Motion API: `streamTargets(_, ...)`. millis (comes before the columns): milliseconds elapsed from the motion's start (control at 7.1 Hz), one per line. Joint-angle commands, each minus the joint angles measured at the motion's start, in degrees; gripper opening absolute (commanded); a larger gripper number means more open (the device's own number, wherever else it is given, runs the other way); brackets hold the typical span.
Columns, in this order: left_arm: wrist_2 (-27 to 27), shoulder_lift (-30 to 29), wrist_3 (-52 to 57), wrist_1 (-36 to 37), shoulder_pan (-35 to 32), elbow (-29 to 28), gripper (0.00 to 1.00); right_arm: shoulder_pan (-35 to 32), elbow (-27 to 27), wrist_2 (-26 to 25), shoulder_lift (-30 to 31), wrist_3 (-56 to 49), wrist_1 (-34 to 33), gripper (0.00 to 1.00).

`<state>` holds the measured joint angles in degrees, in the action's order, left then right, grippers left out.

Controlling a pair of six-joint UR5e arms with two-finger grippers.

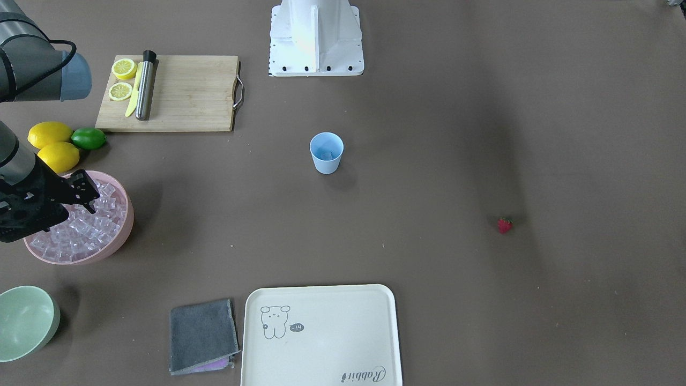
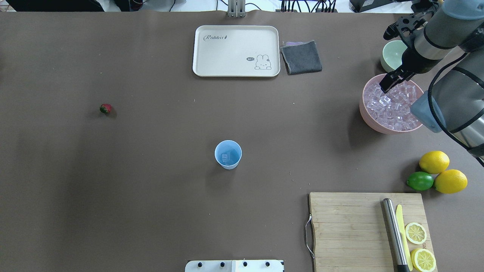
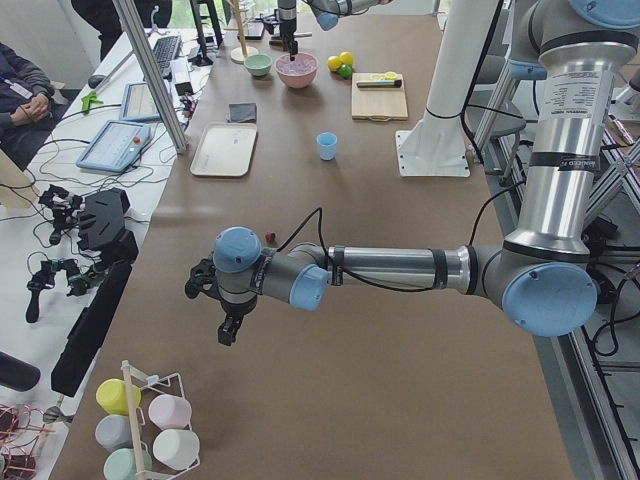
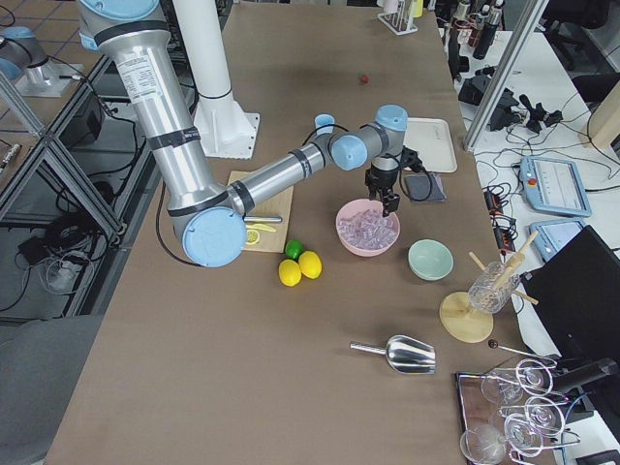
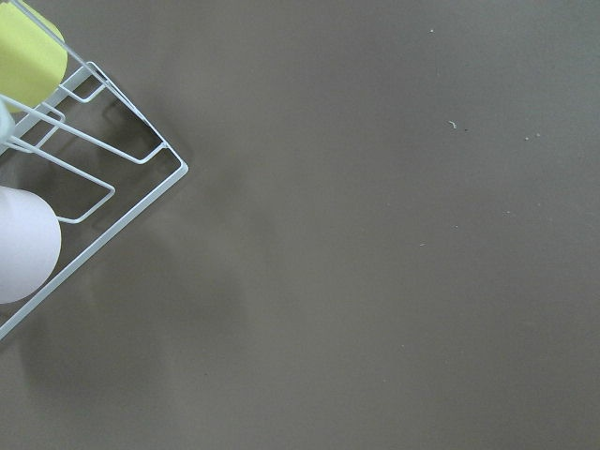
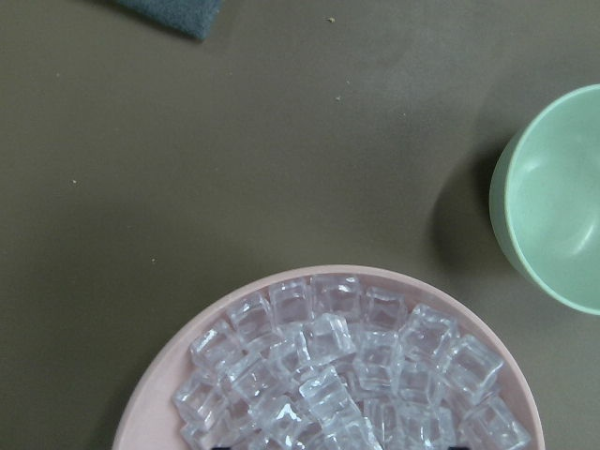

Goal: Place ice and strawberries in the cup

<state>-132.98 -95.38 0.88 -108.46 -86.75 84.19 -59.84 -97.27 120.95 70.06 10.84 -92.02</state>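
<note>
The light blue cup stands upright mid-table with an ice cube inside; it also shows in the front view. Many more ice cubes fill a pink bowl, also seen in the right wrist view. My right gripper hangs just above this ice at the bowl's far side, fingers apart and empty. One red strawberry lies alone at the far left, also in the front view. My left gripper shows only in the exterior left view, far from cup and strawberry; it is empty, but I cannot tell whether it is open or closed.
A pale green bowl sits beside the pink bowl. Two lemons and a lime lie near a cutting board bearing a muddler and lemon halves. A cream tray and grey cloth are at the far edge. A wire cup rack lies below the left wrist.
</note>
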Motion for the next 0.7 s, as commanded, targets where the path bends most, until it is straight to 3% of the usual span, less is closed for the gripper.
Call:
streamTargets(0,0.0,0.0,-0.1,0.0,0.0,0.0,0.98,0.3,1.8,-0.1,0.1,0.0,0.2,0.81)
streamTargets(282,0.0,0.0,-0.1,0.0,0.0,0.0,0.98,1.2,3.0,-0.5,-0.5,0.1,0.3,0.79)
streamTargets(564,0.0,-0.2,-0.1,0.0,0.0,-0.1,0.98,2.6,8.7,-0.6,-0.4,5.8,13.5,0.8)
